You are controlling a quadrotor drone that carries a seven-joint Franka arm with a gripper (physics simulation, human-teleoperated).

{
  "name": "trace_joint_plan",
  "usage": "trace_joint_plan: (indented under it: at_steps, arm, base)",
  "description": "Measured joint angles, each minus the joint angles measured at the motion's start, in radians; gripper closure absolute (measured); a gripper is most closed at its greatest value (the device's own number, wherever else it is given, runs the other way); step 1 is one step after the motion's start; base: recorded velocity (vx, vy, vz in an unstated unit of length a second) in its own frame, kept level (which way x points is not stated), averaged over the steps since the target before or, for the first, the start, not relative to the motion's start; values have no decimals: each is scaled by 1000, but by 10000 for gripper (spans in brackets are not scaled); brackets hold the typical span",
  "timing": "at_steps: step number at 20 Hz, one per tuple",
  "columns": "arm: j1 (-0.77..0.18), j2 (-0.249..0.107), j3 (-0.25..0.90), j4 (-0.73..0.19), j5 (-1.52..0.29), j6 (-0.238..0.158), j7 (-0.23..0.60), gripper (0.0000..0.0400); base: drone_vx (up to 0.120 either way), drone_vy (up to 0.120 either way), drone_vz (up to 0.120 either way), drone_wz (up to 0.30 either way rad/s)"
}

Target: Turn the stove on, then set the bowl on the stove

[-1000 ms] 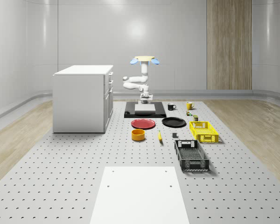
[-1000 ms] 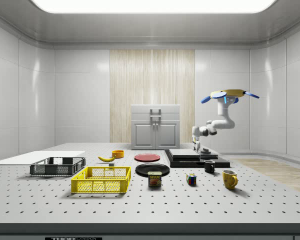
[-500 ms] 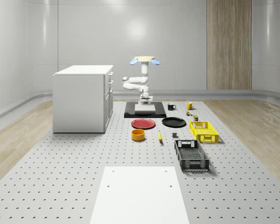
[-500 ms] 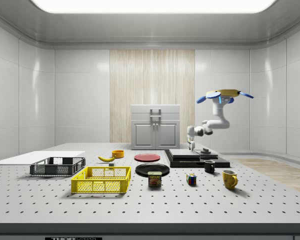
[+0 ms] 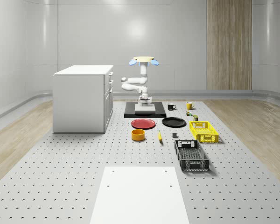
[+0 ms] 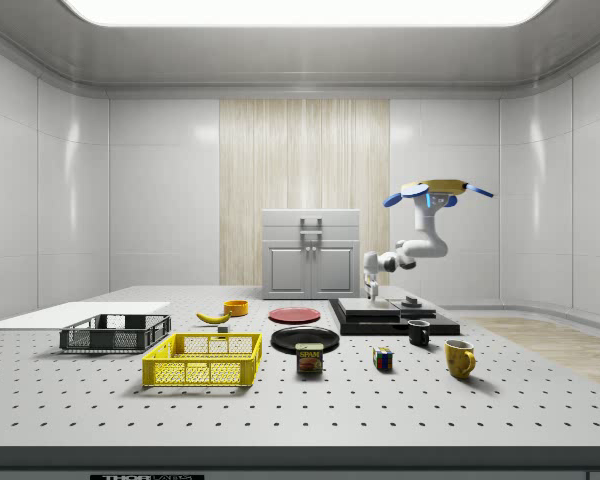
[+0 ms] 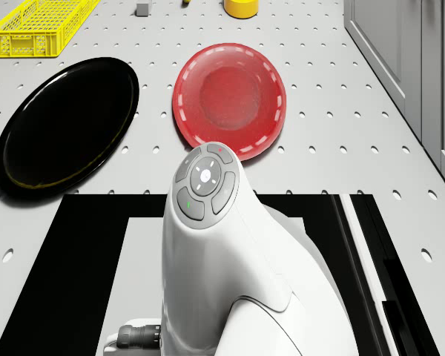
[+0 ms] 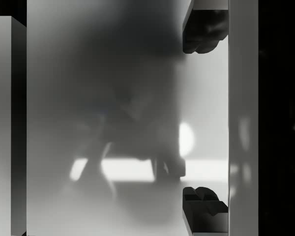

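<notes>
Toward the bench's middle, well apart from the stove: yellow bowl point(image 5: 138, 135), upright, mouth up, round, so no long side. Just past it, red plate point(image 5: 143, 123) and black plate point(image 5: 173, 122). Farther on, near the far edge: stove point(image 5: 129, 115), flat, longer across the bench. Low over its grey top: end effector point(image 8: 205, 120), spread wide, holding nothing. Drone point(image 5: 144, 59) hovering above the stove. Probably the switch-on step; next, likely a reach toward the bowl's rim.

Drone point(image 6: 440, 188) and hand point(image 6: 371, 293) farther over stove point(image 6: 395, 318)
</notes>
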Motion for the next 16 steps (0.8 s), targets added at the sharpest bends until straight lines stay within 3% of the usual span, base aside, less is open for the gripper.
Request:
trace_joint_plan:
  at_steps: [2, 14, 16]
  arm:
    - [0, -1, 0, 0, 1, 1, 0, 0]
    - [-3, -8, 1, 1, 4, 8, 2, 0]
    - [-3, -9, 1, 1, 4, 8, 2, 0]
  base:
    - [120, -100, 0, 0]
    - [120, 0, 0, 0]
    - [120, -100, 0, 0]
